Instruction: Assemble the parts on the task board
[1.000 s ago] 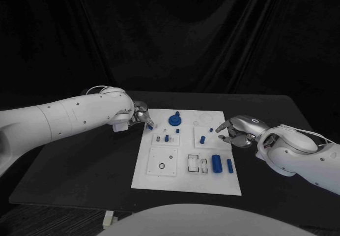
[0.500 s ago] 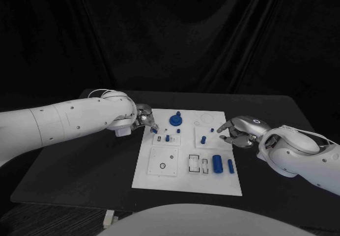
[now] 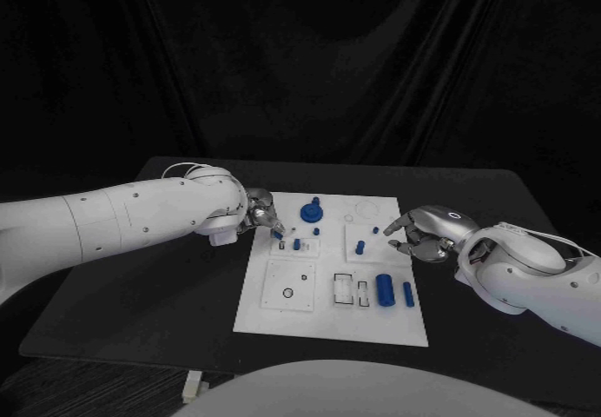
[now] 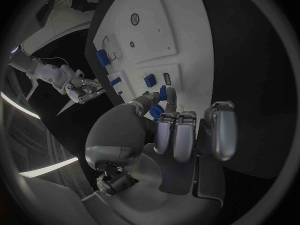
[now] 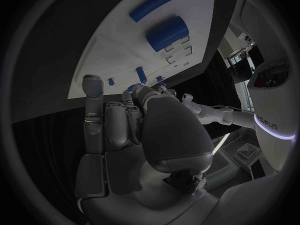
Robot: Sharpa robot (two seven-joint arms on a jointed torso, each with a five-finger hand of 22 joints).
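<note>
left hand (image 3: 257, 213) at the task board's (image 3: 332, 308) ten o'clock corner, pinching a small blue part (image 3: 275, 233) between fingertips just above the board. right hand (image 3: 424, 233) hovers at the three o'clock edge, fingers curled, holding nothing, above the black surface (image 3: 150, 295).

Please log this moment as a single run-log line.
left hand: pinches small blue part over task board | right hand: empty, fingers curled, at board's right edge
</note>
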